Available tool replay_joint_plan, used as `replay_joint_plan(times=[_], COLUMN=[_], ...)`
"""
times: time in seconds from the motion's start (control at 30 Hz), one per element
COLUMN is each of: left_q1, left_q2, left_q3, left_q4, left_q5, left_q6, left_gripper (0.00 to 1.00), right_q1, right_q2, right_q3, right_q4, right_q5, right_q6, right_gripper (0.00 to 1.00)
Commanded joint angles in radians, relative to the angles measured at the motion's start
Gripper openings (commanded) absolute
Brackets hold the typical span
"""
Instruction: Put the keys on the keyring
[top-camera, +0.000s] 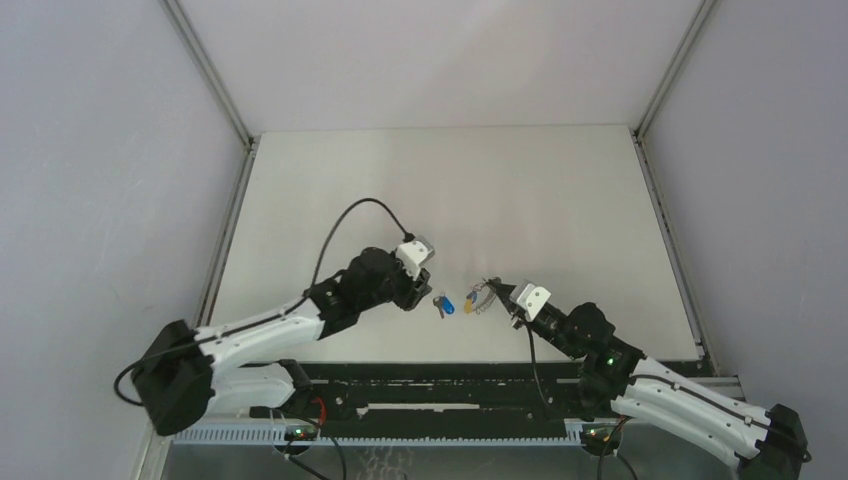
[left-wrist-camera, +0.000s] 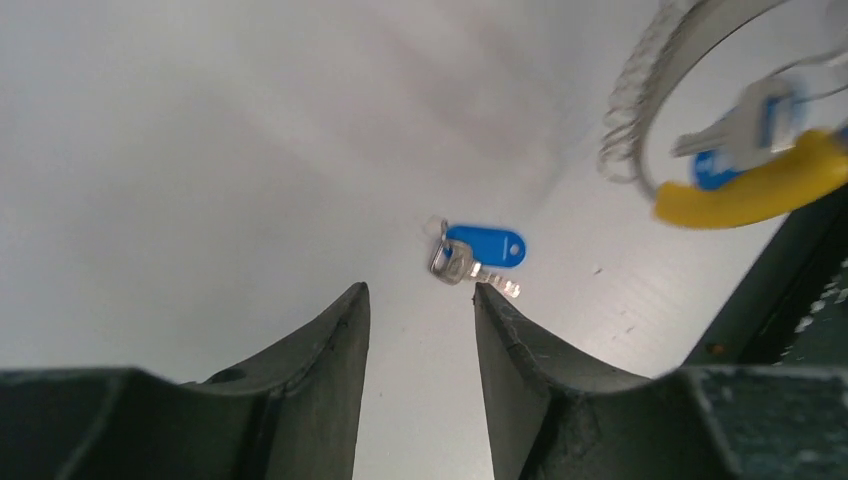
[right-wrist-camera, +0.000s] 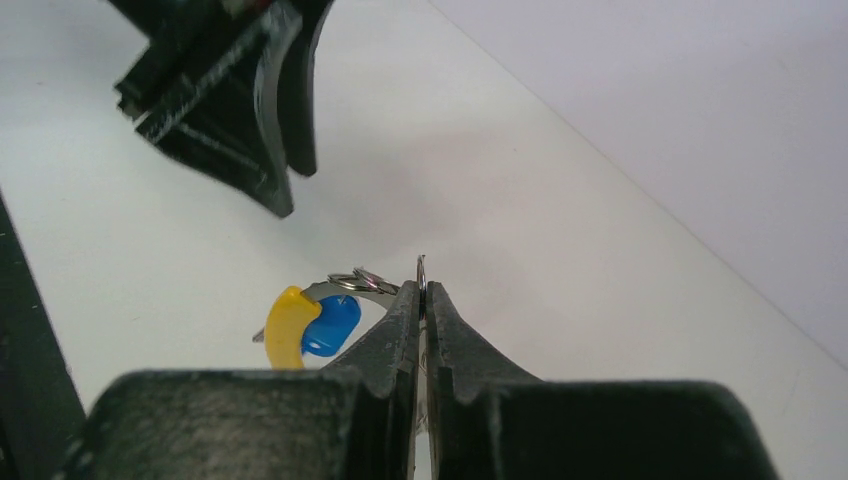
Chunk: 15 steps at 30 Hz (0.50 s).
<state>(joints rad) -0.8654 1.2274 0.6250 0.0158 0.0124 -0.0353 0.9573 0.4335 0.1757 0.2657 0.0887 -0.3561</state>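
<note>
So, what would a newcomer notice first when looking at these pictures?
The right gripper pinches the keyring, with its yellow section, near the front middle of the table; one blue key seems to hang on it already. A second blue key lies loose on the white table beside it, before the left gripper, whose jaws stand open and empty.

Blue key (left-wrist-camera: 484, 247) flat; keyring (left-wrist-camera: 740, 198) apparently aloft.

I'm watching the left gripper (left-wrist-camera: 420, 295) hovering with jaws parted; a blue key (left-wrist-camera: 485, 246) is lying on the desk (left-wrist-camera: 200, 150) just beyond, the keyring (left-wrist-camera: 625, 120) blurring top-right.
</note>
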Motion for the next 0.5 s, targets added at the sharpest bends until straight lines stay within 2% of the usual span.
replay_joint_plan(times=[0.0,0.2,0.3,0.47], left_q1=[0.021,0.039,0.046,0.051], left_q2=[-0.205,-0.378,-0.415,-0.440], left_q3=[-0.092,-0.169,-0.175,-0.191], left_q4=[0.264,0.417,0.458,0.513], left_q5=[0.092,0.247,0.344,0.494], left_q6=[-0.008,0.038,0.074,0.149], left_gripper=[0.49,0.53,0.53,0.53], right_q1=[-0.025,-0.130,-0.169,-0.182], right_q2=[-0.016,0.013,0.049,0.124], right_q3=[0.048,0.128,0.178,0.258], right_q4=[0.057,-0.007,-0.043,-0.075], right_q5=[-0.132,-0.388,-0.523,-0.641], right_q6=[0.017,0.075,0.076,0.065], right_gripper=[0.00,0.00,0.00,0.00])
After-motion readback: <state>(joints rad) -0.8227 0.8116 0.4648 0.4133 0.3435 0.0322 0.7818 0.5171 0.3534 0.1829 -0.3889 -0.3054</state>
